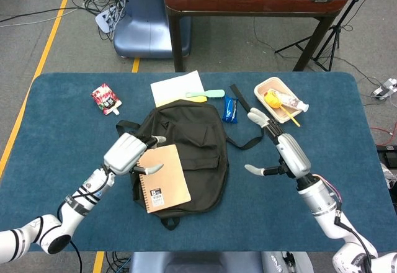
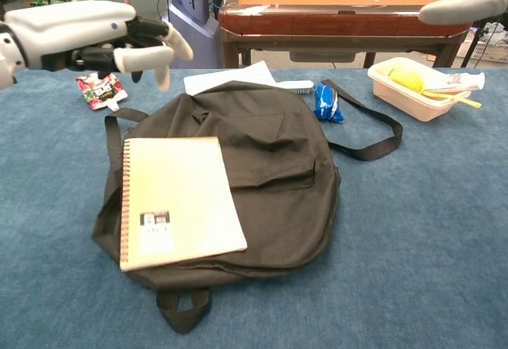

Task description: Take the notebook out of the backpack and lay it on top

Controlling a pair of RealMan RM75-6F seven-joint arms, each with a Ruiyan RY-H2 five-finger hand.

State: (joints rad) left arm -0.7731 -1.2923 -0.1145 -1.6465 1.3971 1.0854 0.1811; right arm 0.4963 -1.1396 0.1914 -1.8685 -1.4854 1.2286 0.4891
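Observation:
The tan spiral notebook (image 1: 165, 178) (image 2: 177, 200) lies flat on the near left part of the black backpack (image 1: 189, 143) (image 2: 270, 166), with nothing holding it. My left hand (image 1: 129, 153) (image 2: 131, 46) hovers just above and left of the notebook's upper edge, fingers apart and empty. Off to the right of the backpack, my right hand (image 1: 280, 155) is raised with its fingers spread and holds nothing; in the chest view only one fingertip (image 2: 464, 4) of it shows at the top right.
Behind the backpack lie a white sheet (image 1: 173, 87), a green brush (image 1: 206, 94) and a blue packet (image 1: 230, 108). The bag's strap (image 1: 248, 121) trails right. A white tray (image 1: 278, 108) with food sits at the back right, a red packet (image 1: 105, 97) back left.

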